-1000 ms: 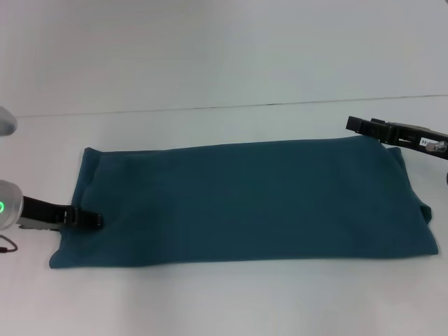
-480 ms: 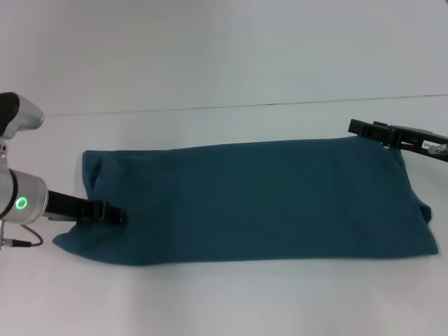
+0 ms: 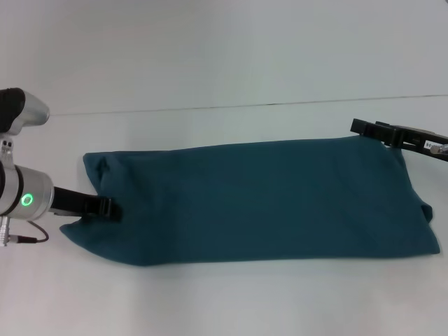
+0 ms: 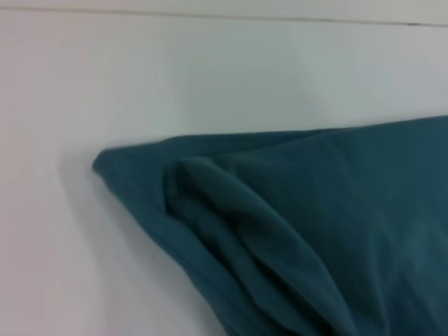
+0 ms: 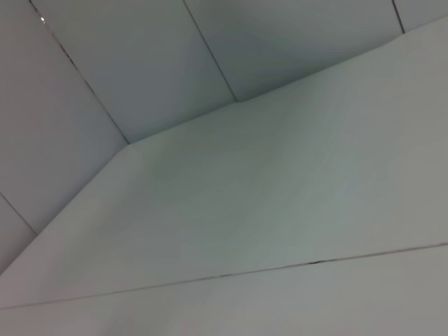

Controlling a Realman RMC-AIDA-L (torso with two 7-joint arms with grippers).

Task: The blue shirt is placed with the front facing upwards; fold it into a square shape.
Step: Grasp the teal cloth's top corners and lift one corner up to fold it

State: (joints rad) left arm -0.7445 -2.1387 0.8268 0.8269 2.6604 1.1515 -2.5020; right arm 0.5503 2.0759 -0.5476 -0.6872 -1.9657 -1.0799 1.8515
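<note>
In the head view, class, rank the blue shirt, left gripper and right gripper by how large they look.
1. Blue shirt, by far the largest.
2. Left gripper and right gripper: similar; not ranked, since both are partly hidden.

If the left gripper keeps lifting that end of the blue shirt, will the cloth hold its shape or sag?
Probably sag: the blue shirt already bunches into soft folds beside the left gripper. It looks thin and light, so it should drape from the held edge. The layers may slide apart, since the folded edges lie loose.
</note>
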